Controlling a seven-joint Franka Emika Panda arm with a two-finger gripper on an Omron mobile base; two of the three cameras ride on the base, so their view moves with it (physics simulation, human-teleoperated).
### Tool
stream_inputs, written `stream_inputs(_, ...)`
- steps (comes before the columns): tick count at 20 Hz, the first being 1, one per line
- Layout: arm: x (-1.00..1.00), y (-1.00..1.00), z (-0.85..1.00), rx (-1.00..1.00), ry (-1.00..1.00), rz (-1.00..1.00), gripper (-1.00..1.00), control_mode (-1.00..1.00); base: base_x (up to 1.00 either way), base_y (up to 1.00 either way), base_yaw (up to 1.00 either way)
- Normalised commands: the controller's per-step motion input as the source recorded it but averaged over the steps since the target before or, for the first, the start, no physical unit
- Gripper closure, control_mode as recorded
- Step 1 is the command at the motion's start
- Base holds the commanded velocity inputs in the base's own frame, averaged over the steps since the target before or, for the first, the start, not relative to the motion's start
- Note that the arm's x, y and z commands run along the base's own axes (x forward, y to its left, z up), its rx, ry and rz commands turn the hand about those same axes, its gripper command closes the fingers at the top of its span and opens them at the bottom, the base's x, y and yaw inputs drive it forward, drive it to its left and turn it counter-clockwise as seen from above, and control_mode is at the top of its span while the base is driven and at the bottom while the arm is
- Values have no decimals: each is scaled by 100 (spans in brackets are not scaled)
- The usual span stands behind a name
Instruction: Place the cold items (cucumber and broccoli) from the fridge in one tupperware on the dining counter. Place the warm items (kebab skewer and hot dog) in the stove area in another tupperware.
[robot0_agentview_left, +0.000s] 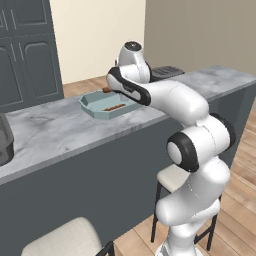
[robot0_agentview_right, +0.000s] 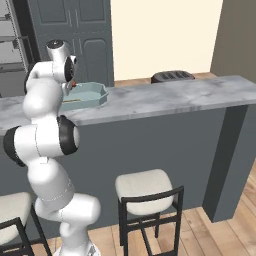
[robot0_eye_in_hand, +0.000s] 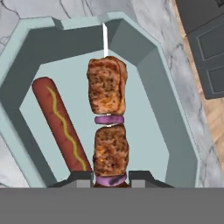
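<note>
You are looking at a long grey marble counter (robot0_agentview_left: 50, 130) with a dark grey front, running across both base views. On it sits a pale teal tupperware (robot0_agentview_left: 95, 102), an eight-sided open tub, near the counter's middle in the left base view and at its left end in the right base view (robot0_agentview_right: 92, 95).

In the hand view the gripper (robot0_eye_in_hand: 111, 178) hangs over that tub (robot0_eye_in_hand: 175, 131), jaws pinched on the lower end of the kebab skewer (robot0_eye_in_hand: 107, 118). Two browned meat chunks with purple onion rings between and below them stand along the stick; its thin white tip points at the tub's far wall. Whether the skewer touches the tub floor, you cannot tell.

The hot dog (robot0_eye_in_hand: 61, 124), with a yellow mustard line, lies on the tub floor just beside the skewer, apart from it, slanted along one side wall.

Room: a black toaster (robot0_agentview_right: 172, 76) sits on the counter's far side. Dark panelled cabinets (robot0_agentview_right: 75, 35) stand behind, beside a cream wall (robot0_agentview_right: 165, 35). The floor is light wood planking (robot0_agentview_right: 220, 235). A stool (robot0_agentview_right: 147, 187) with a cream cushion and black frame stands against the counter front.
</note>
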Motion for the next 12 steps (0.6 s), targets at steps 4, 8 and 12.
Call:
stream_inputs(4, 38, 18, -42, -1, 0, 2, 100, -100, 0, 0, 0)
stream_inputs(8, 16, 13, -48, -5, 0, 7, 100, -100, 0, 0, 0)
stream_inputs(12, 10, 8, -39, -1, 0, 11, 100, -100, 0, 0, 0)
